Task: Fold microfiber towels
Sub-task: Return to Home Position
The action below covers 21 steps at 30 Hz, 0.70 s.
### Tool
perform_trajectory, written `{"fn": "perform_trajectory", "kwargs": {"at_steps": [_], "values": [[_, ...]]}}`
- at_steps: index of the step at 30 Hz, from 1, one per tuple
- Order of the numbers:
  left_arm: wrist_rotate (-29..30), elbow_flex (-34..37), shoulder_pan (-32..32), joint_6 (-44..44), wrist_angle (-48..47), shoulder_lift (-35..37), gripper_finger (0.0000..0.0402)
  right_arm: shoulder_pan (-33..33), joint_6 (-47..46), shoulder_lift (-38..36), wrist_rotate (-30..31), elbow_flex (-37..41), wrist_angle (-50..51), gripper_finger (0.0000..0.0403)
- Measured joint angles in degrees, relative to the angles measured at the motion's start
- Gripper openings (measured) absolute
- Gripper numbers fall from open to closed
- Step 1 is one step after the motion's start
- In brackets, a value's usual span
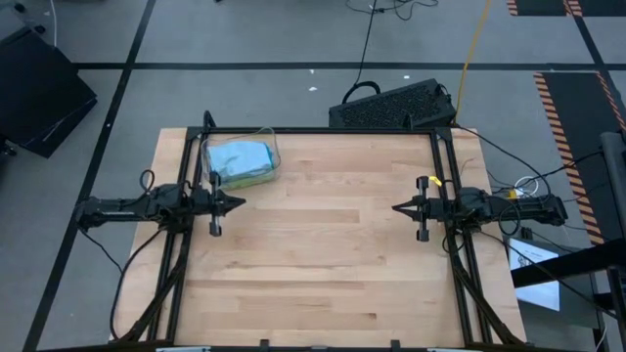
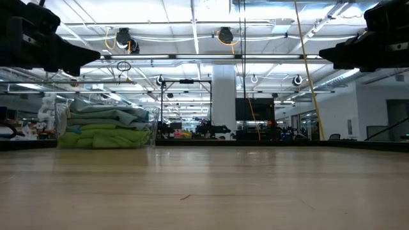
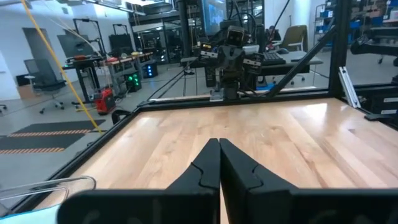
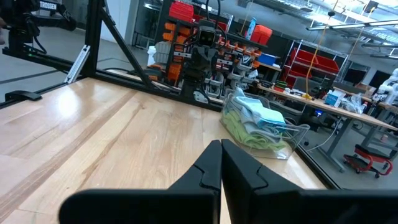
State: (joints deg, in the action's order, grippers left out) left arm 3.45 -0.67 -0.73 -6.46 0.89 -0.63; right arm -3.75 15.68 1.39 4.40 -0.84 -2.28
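The microfiber towels (image 1: pixel 240 161) are noted stacked, blue over green, inside the clear bin (image 1: pixel 275 147) at upper left, while the left gripper (image 1: pixel 241 204) and right gripper (image 1: pixel 396 208) are held empty, fingers pressed together, at mid-left and mid-right, judged parked since folding appears finished.

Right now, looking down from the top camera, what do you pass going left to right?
Black case → folded microfiber towels in the clear bin → wooden table → right end effector → white sheet. Left end effector overlaps the bin, so skipped.
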Motion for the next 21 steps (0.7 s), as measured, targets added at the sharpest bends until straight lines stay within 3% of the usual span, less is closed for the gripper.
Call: {"fn": "perform_trajectory", "kwargs": {"at_steps": [21], "values": [[-0.14,0.11,0.0,2.73,1.2,-0.21,0.001,0.0,0.0,0.0,0.0,-0.01,-0.01,0.0]]}}
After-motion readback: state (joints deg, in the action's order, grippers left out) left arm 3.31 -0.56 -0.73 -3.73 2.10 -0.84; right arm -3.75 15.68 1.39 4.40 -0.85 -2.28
